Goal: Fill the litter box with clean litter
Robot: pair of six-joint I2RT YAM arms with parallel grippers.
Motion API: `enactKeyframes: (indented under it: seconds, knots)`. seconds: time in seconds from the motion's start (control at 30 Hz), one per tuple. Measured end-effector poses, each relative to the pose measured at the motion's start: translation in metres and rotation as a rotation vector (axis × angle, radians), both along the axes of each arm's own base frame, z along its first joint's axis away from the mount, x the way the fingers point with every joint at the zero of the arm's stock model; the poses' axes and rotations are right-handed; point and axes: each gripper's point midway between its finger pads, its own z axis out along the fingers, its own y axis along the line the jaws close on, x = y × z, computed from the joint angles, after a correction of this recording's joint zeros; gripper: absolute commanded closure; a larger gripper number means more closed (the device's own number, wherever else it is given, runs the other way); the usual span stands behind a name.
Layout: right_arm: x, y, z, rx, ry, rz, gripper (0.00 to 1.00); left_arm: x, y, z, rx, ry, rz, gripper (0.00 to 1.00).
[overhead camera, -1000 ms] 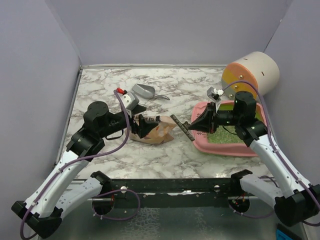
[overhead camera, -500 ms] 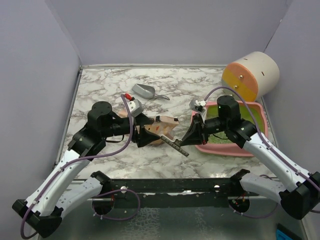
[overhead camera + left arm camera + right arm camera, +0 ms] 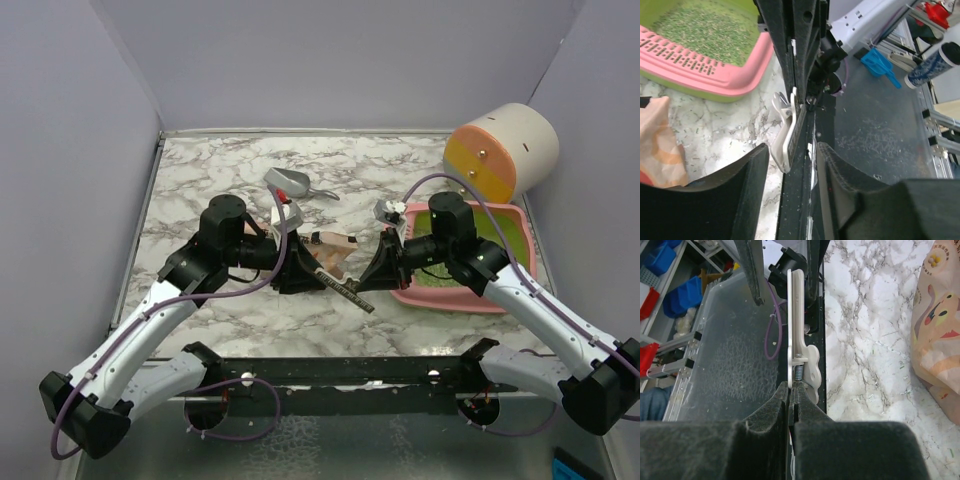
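Across the grey-veined marble bench (image 3: 200, 180), walled by lavender panels (image 3: 350, 60), the shallow pink plastic litter box (image 3: 470, 300) sat at the right, holding pale-green clean litter (image 3: 705, 30), just beside the right gripper (image 3: 791, 392), which was clamped on a long black-and-white plastic clip (image 3: 340, 287); the left gripper (image 3: 792, 155) stood parted astride that clip

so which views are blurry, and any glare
Top external: sharp, evenly lit, soft shadows on the table. Left wrist: fingers dark and soft, litter box fairly sharp. Right wrist: fingers blurred, clip sharp. No harsh glare anywhere.
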Motion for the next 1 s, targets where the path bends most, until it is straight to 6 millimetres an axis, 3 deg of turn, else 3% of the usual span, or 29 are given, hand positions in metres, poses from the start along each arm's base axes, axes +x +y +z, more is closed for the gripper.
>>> enactKeyframes:
  seconds: [0.3,0.33,0.47,0.53,0.57,0.63,0.7,1.0]
  knots:
    - [0.002,0.002,-0.001,-0.002,0.0,-0.005,0.99,-0.005,-0.005,-0.005,-0.009,0.044,-0.059,0.69]
    - [0.001,0.003,-0.001,-0.003,0.001,-0.004,0.99,-0.004,-0.005,-0.006,-0.01,0.044,-0.059,0.72]
    - [0.001,0.004,-0.002,-0.005,0.005,0.001,0.99,-0.002,-0.006,-0.008,-0.011,0.05,-0.057,0.99]
    - [0.001,0.004,-0.002,-0.007,0.005,0.001,0.98,-0.001,-0.006,-0.01,-0.009,0.06,-0.051,1.0]
    - [0.001,0.004,-0.003,-0.008,0.006,-0.001,0.93,0.001,-0.006,-0.01,-0.009,0.061,-0.047,1.0]
    - [0.001,0.004,-0.003,-0.01,0.006,-0.003,0.72,0.001,-0.006,-0.011,-0.008,0.061,-0.047,1.0]
    - [0.001,0.004,-0.004,-0.014,0.014,-0.007,0.62,0.001,-0.006,-0.011,-0.008,0.053,-0.049,1.0]
    - [-0.003,0.007,-0.011,-0.024,0.05,0.038,0.51,-0.003,0.001,-0.019,0.001,0.007,-0.039,1.0]
